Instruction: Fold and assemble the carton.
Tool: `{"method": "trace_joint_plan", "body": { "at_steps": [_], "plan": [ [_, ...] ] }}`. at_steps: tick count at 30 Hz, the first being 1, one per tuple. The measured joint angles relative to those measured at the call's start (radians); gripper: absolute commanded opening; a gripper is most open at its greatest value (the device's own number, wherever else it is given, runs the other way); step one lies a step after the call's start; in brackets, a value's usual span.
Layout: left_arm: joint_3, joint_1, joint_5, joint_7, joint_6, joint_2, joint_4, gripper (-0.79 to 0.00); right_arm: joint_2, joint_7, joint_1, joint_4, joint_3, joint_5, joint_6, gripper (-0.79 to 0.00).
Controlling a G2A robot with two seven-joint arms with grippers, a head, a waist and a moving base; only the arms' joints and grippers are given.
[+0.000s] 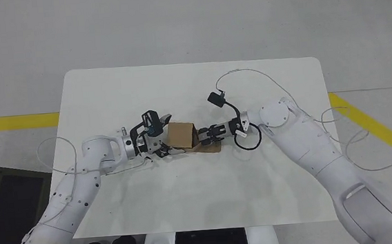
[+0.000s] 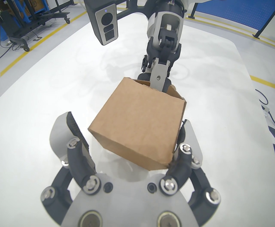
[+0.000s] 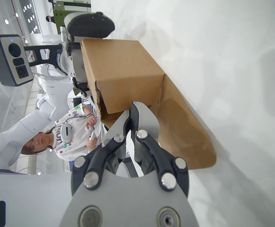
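A small brown carton is held up in the air over mid-table between my two grippers. One loose flap sticks out above the table at its open end. My left gripper is open around the carton's closed end: one finger touches a corner, the other stands apart. My right gripper is shut on the edge of the carton at the open end, beside the flap. It appears across the carton as the right gripper.
The white table has free room in front of and behind the carton. A black cable loops beside the right wrist, and thin white cables trail over the back right of the table.
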Motion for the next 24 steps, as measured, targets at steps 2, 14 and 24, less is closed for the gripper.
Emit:
{"method": "trace_joint_plan", "body": {
  "at_steps": [2,14,24],
  "plan": [
    [-0.001,0.000,-0.002,-0.002,0.000,0.000,0.000,0.000,-0.001,-0.010,-0.004,-0.003,0.001,-0.006,0.002,-0.785],
    [-0.005,0.003,-0.009,-0.014,0.001,-0.003,-0.001,0.000,-0.040,-0.036,0.009,0.042,-0.021,0.021,-0.047,-0.785],
    [-0.013,0.006,-0.024,-0.038,0.002,-0.003,-0.006,0.000,-0.085,-0.043,0.047,0.136,-0.050,0.042,-0.094,-0.785]
  ]
}}
